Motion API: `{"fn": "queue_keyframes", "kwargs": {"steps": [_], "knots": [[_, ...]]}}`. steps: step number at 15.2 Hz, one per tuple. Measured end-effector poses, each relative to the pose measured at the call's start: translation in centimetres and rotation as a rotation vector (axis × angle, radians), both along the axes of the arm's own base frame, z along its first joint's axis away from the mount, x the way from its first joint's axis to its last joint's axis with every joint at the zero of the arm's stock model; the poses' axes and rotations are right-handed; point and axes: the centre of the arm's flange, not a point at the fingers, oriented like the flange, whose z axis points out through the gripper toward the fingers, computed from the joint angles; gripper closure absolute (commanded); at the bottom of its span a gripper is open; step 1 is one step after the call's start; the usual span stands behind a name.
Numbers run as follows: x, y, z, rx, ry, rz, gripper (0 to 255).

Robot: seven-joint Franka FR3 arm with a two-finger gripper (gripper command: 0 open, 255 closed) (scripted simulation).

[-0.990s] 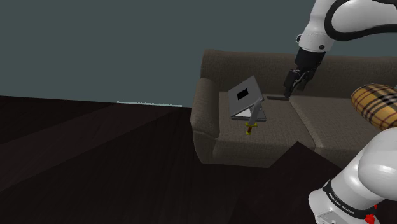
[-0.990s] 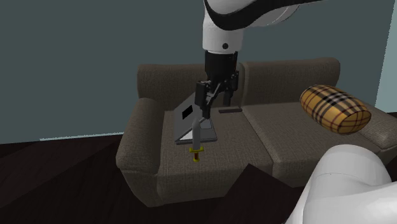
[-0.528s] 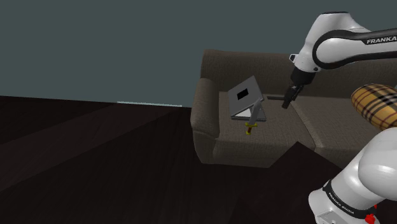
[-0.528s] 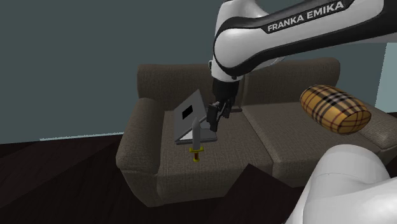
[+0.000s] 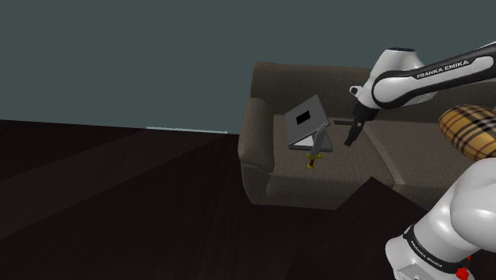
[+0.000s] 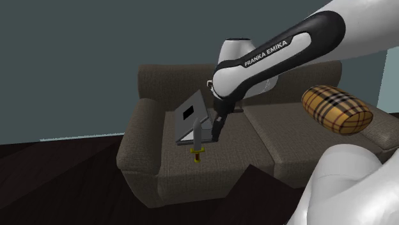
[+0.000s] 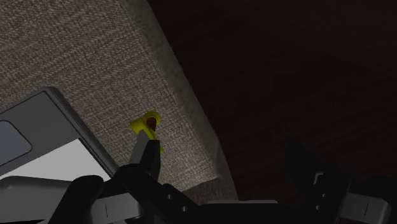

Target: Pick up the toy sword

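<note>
Indoors, we see a brown sofa (image 5: 256,139), with the white arm (image 5: 413,75) reaching out over its seat. A grey laptop (image 5: 306,119) stands open on the cushion. The sword (image 6: 198,135) lies on the same cushion, its grey blade at the laptop's edge and its yellow hilt toward the seat's front. The end effector (image 5: 350,137) hangs just beside the sword, fingers spread wide, gripping nothing.
</note>
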Motion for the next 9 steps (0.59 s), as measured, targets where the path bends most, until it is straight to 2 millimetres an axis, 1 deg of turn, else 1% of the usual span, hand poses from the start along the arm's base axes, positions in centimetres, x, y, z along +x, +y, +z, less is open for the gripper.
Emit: {"fn": "queue_keyframes", "kwargs": {"steps": [3, 5, 9], "knots": [[1.8, -2.1, -2.9, 0.004, -0.025, 0.082, 0], [2.9, -3.0, -5.3, 0.006, -0.04, 0.137, 0], [5.2, -4.9, -9.4, 0.007, -0.069, 0.248, 0]]}}
